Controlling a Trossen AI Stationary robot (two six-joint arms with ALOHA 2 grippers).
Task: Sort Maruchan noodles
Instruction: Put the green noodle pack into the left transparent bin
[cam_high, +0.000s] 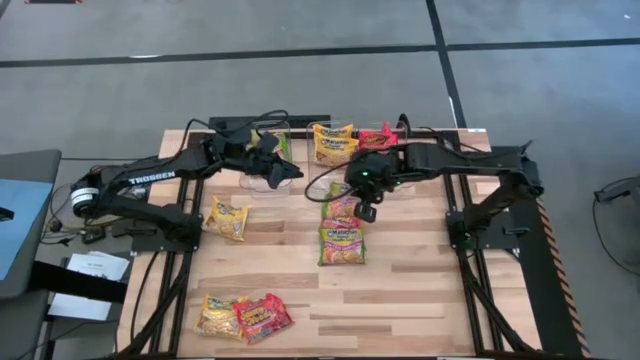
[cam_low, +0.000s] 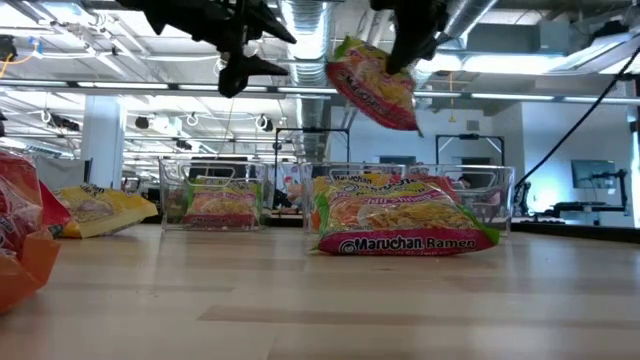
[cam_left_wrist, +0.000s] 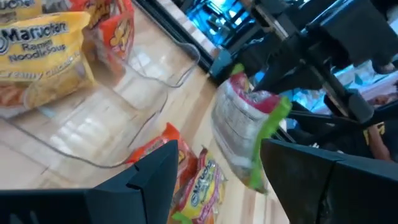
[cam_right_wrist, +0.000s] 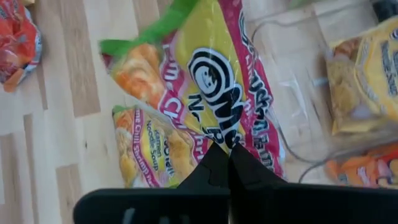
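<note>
- A red packet lay closest, on the table.
- The right gripper pinched a green-edged packet in the air.
- The left gripper hung wide open, empty.

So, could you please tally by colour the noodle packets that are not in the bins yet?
Yellow packets: 2
Red packet: 1
Green-edged packets: 2, one lying on the table, one held by the right gripper
Total: 5

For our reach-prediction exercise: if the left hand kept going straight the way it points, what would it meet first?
Probably the green-edged noodle packet hanging from the right hand; it sits straight ahead between the open left hand's fingers, though depth is uncertain.
</note>
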